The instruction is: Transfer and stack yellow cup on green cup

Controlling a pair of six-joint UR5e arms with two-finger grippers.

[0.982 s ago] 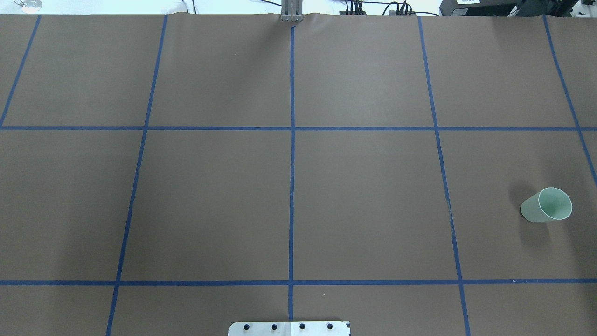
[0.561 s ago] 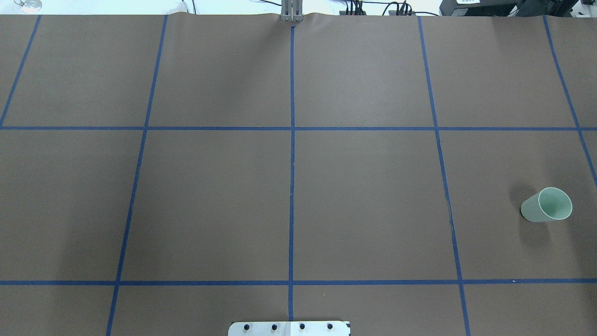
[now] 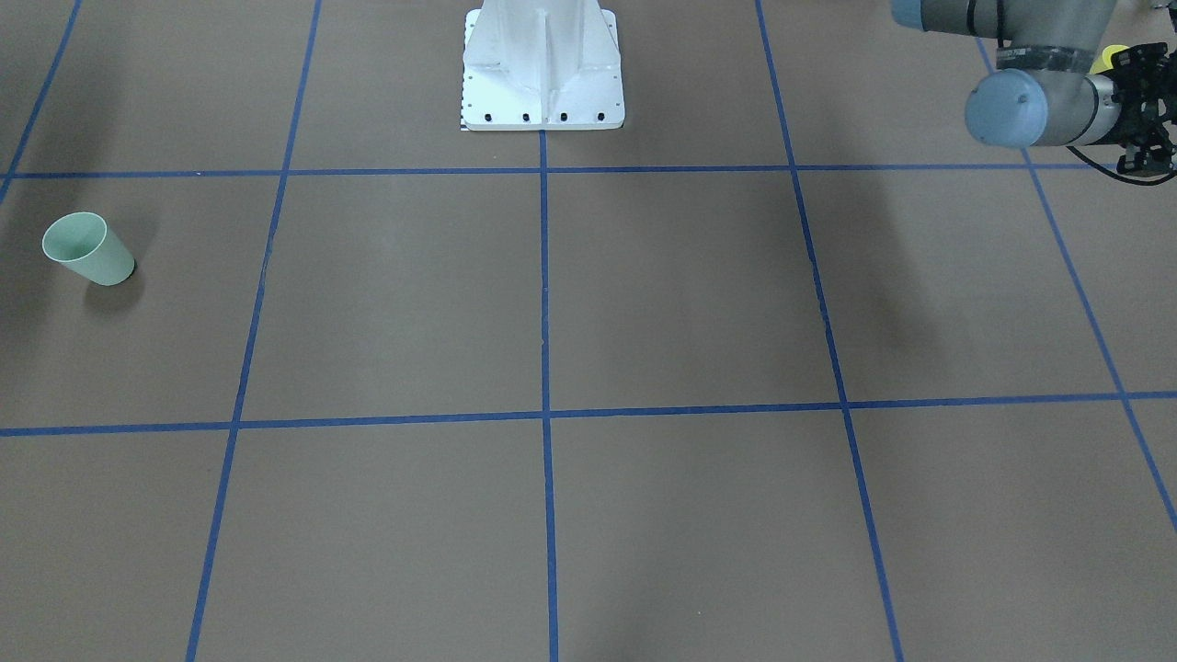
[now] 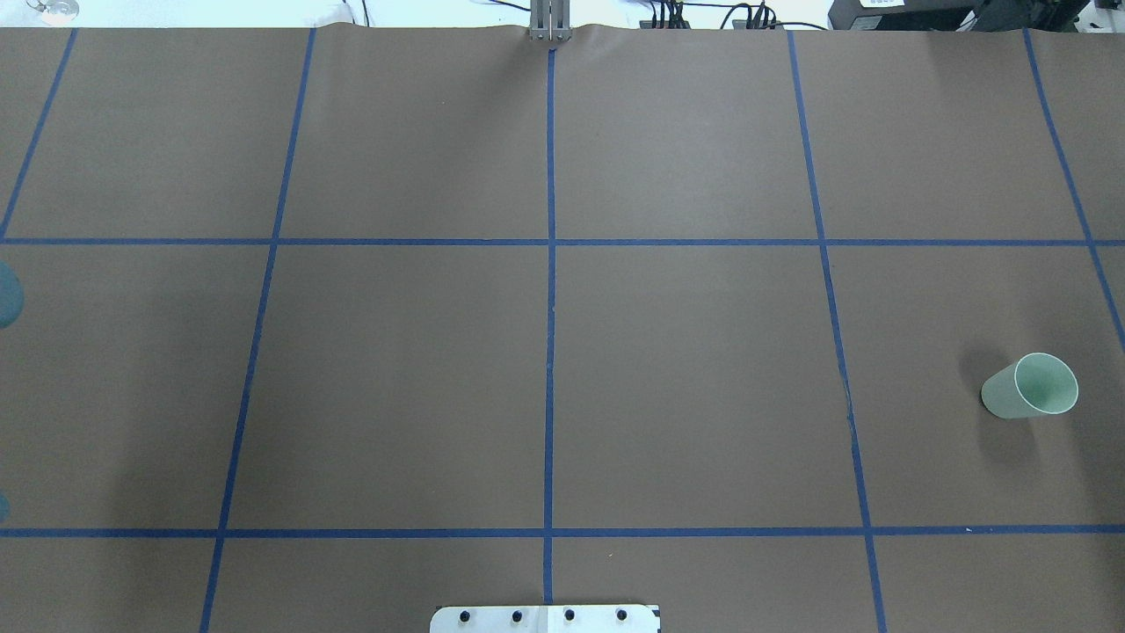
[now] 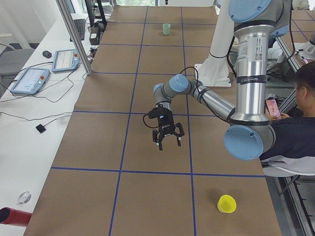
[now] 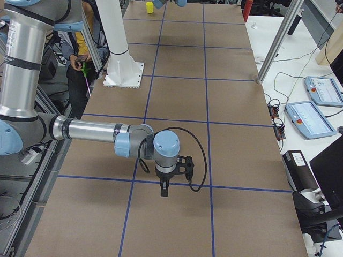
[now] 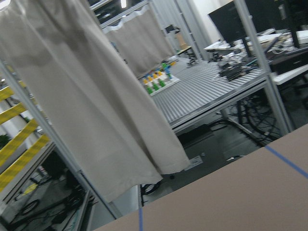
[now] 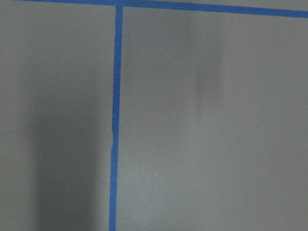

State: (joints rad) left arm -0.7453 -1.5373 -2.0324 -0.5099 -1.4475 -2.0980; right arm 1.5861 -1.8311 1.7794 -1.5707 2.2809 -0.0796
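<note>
The green cup (image 4: 1030, 387) stands upright near the table's right end; it also shows in the front-facing view (image 3: 87, 248) and far off in the left view (image 5: 167, 29). The yellow cup (image 5: 227, 203) stands upright near the table's left end, and small in the right view (image 6: 149, 7). My left gripper (image 5: 168, 142) hangs above the table with its fingers spread, empty, well clear of the yellow cup; part of it shows at the front-facing view's edge (image 3: 1148, 115). My right gripper (image 6: 164, 191) points down over the table's right end; it is open.
The brown table cover (image 4: 685, 369) carries a grid of blue tape lines. The robot's white base (image 3: 542, 64) stands at the robot's edge. A person sits beside the base (image 5: 295, 113). Tablets lie on side tables (image 5: 29, 78).
In the overhead view a blue-grey part of the left arm has come in at the left edge. The green cup has not moved.
</note>
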